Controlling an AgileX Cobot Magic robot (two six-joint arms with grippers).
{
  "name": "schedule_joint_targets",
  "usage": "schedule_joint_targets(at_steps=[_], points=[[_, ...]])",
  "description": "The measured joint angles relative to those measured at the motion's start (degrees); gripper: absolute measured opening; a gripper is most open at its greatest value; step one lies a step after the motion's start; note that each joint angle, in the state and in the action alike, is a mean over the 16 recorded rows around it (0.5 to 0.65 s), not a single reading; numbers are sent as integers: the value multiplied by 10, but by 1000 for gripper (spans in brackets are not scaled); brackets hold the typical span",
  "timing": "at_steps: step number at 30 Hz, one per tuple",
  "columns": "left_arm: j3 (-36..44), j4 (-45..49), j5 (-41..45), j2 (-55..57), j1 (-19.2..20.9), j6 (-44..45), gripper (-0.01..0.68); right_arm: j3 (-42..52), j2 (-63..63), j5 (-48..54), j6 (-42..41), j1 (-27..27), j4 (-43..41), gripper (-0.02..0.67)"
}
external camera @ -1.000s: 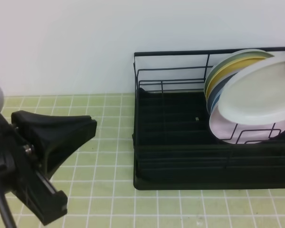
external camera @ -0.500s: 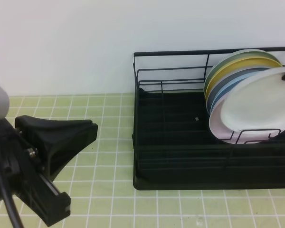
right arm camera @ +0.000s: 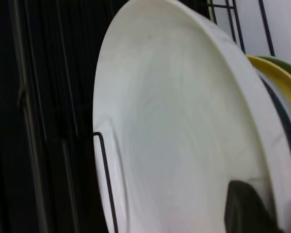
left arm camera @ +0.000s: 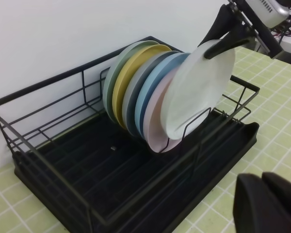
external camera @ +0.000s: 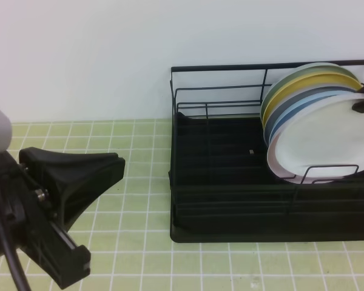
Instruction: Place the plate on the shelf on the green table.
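Observation:
The white plate (external camera: 324, 142) stands on edge in the black wire shelf (external camera: 218, 200) on the green table (external camera: 139, 254). It is the front plate of a row and leans on a pale pink plate (left arm camera: 153, 127). In the left wrist view my right gripper (left arm camera: 218, 48) straddles the plate's (left arm camera: 196, 94) top rim, with its front finger lying on the plate's face. The rear finger is hidden. That front finger (right arm camera: 247, 208) also shows against the plate (right arm camera: 174, 136) in the right wrist view. My left gripper (external camera: 112, 165) hovers shut over the tiles left of the shelf, holding nothing.
Behind the white plate stand light blue (left arm camera: 160, 77), grey, yellow (left arm camera: 131, 73) and green plates. The left half of the shelf (left arm camera: 102, 170) holds no plates. A white wall runs behind the shelf. A wire loop (external camera: 324, 171) at the shelf's front crosses the plate's lower edge.
The white plate has tipped up from a flatter tilt and now leans on the pink plate, with its lower edge down behind the wire loop. My right gripper came along with it. The left arm barely shifted.

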Motion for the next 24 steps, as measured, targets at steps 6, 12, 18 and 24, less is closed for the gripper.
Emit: schedule_joint_targets(at_steps=[6,12,18,24], points=[[0,0,0,0,0,0,-1,0,7,6,27,0,-6,240],[0,0,-2,0,0,0,-1,0,11,6,50,0,-15,330],[0,0,-24,0,0,0,-1,-3,-2,-1,63,0,-22,364],[0,3,-76,0,0,3,-1,-12,-44,-8,65,0,-18,366]])
